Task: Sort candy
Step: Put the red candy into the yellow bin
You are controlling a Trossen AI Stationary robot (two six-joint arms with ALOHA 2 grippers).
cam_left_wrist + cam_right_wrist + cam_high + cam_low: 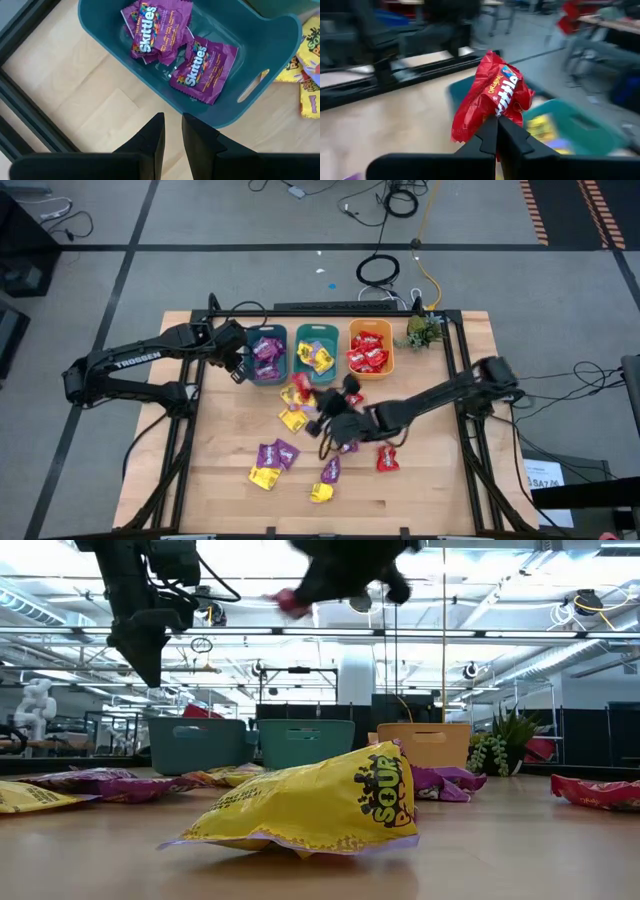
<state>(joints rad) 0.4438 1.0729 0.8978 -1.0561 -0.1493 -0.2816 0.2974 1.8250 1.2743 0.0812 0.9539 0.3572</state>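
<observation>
Candy packets in purple, yellow and red lie loose on the wooden table point(230, 500), among them a yellow one point(310, 805) near the front. A teal bin point(267, 352) holds purple packets point(160, 30), a second teal bin point(317, 352) yellow ones, an orange bin point(370, 348) red ones. My right gripper point(497, 125) is high over the table's middle, shut on a red packet point(492, 100). My left gripper point(172, 132) hangs just outside the purple bin's left wall, its fingers a narrow gap apart with nothing between them. My right gripper pinches the red packet by one crumpled end point(496, 114) between its two fingertips. The fingers reach in nearly level from the table's right side. The packet point(290, 602) sticks out beyond the fingertips, crinkled and lifted well clear of the table.
A small green plant point(420, 332) stands at the far right next to the orange bin. Loose packets point(277, 452) are scattered over the table's middle and near part. A dark frame rail point(30, 130) runs along the table's left side.
</observation>
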